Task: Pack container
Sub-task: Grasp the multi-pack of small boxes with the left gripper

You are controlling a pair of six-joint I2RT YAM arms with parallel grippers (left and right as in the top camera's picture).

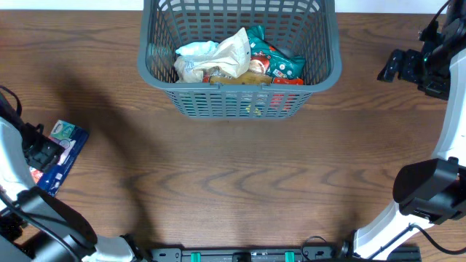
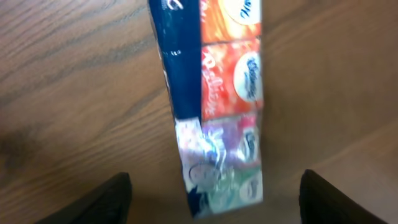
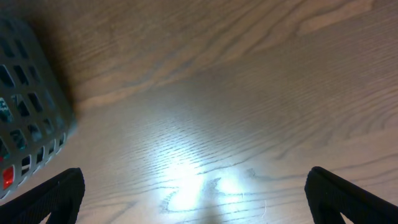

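Note:
The container (image 1: 331, 65) is a dark grey slotted basket at the table's far middle. It holds several packets, among them a white bag (image 1: 222, 54) and a teal packet (image 1: 273, 58). Its corner shows in the right wrist view (image 3: 34, 118). A long blue, orange and red tissue multipack (image 1: 64, 149) lies flat at the table's left edge; in the left wrist view (image 2: 217, 106) it runs lengthwise between my fingers. My left gripper (image 2: 214, 199) is open, above the pack's far half and not touching it. My right gripper (image 3: 196, 199) is open and empty over bare wood at the far right.
The wooden table (image 1: 240, 182) spreads between the pack and the basket. My right arm's base (image 1: 429, 189) stands at the front right, my left arm's base (image 1: 44, 218) at the front left.

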